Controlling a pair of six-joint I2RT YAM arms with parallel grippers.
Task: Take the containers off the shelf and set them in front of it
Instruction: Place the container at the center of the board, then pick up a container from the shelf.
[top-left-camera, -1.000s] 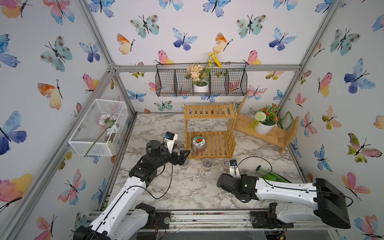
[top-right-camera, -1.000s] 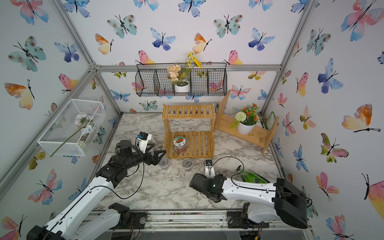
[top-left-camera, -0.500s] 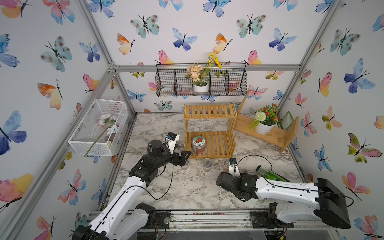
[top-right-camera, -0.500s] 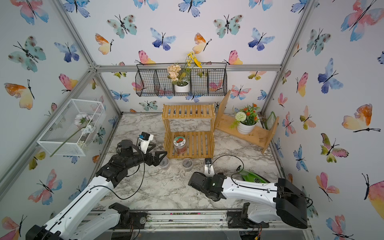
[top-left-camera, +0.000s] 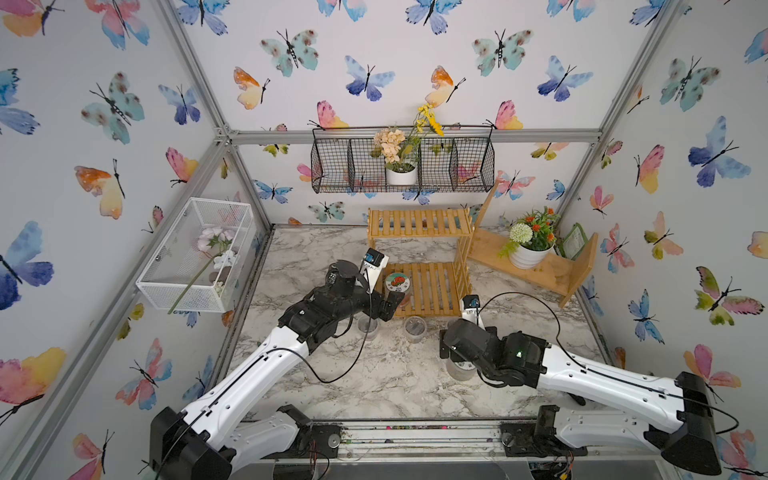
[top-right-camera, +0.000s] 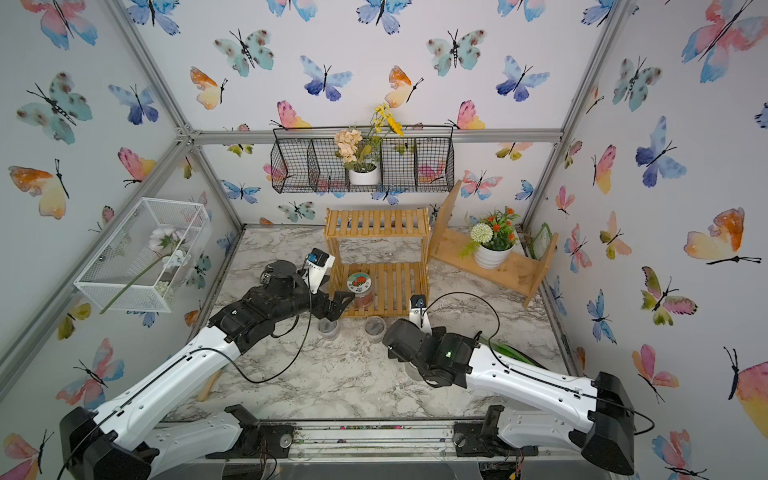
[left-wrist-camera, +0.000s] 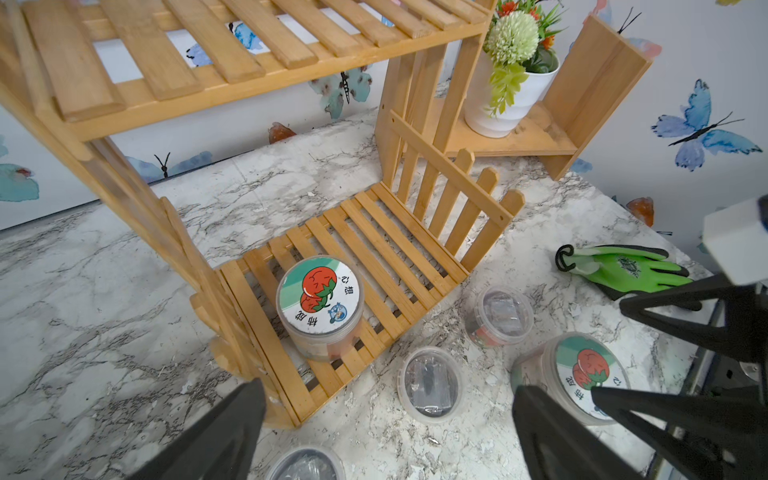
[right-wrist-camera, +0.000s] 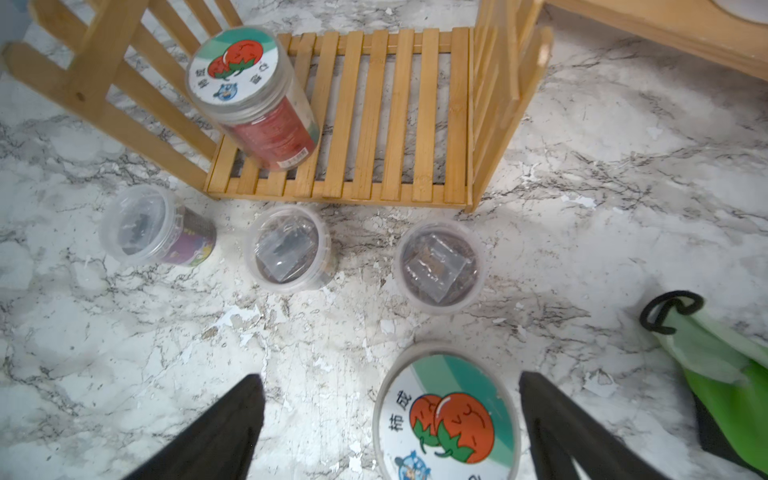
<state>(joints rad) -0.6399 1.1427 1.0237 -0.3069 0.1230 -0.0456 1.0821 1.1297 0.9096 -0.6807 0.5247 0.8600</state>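
Right gripper (right-wrist-camera: 388, 379) is hanging low over the white-and-grey marbled tabletop (right-wrist-camera: 124, 374), its black fingers (right-wrist-camera: 216, 436) spread wide and gripping nothing. A large clear plastic jar with a white-teal lid bearing a red fruit picture (right-wrist-camera: 444, 415) is standing upright on the marble between them, with bare tabletop showing between it and the finger on the left arm's side. To this gripper's right a bright green fabric glove (right-wrist-camera: 727, 374) is lying flat. Ahead of the fingertips three small clear plastic cups with translucent lids (right-wrist-camera: 286, 249) are standing in a loose row, apart from one another, just in front of the small two-tier rack of light yellowish wooden slats (right-wrist-camera: 395, 124). Left gripper (left-wrist-camera: 386, 388) is hovering above the cup row's left end, close to the rack's front corner, its jaws likewise gaping and holding nothing. Just beyond its fingertips a second jar of the same kind (left-wrist-camera: 318, 299) is standing upright on the rack's lower tier, near the front edge. Farther off, past the rack and to the right, a white round pot of green and orange artificial flowers (top-left-camera: 530, 257) is sitting on a plain-plank wooden shelf (top-left-camera: 557, 274), and a black wire basket (top-left-camera: 469, 166) is hanging on the back wall.
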